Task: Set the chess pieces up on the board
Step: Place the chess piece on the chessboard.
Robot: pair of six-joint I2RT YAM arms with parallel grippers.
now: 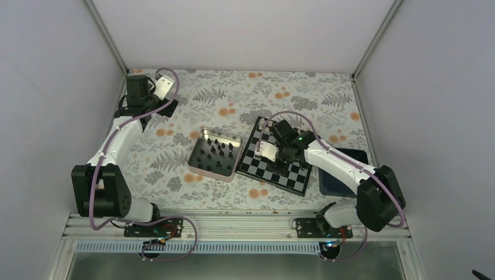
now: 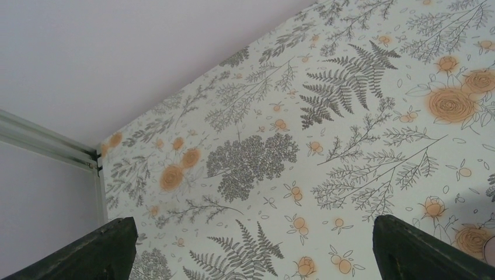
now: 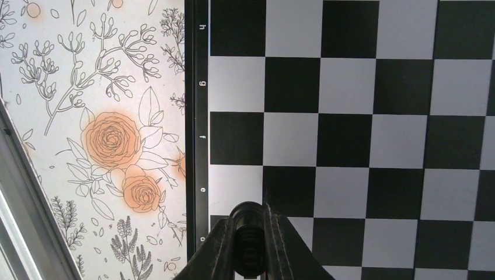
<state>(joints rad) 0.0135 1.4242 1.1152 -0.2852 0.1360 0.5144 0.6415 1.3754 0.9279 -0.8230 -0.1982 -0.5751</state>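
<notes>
Low in the right wrist view, the right gripper (image 3: 250, 242) pinches a tiny black chess piece (image 3: 247, 214) over the black-and-silver checkered board (image 3: 350, 140). The rest sit in the silver square metal tin (image 1: 211, 172), and the left gripper (image 2: 251, 251) gapes empty.

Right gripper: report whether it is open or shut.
Shut on a black chess piece; the right gripper pinches it over the board.
</notes>
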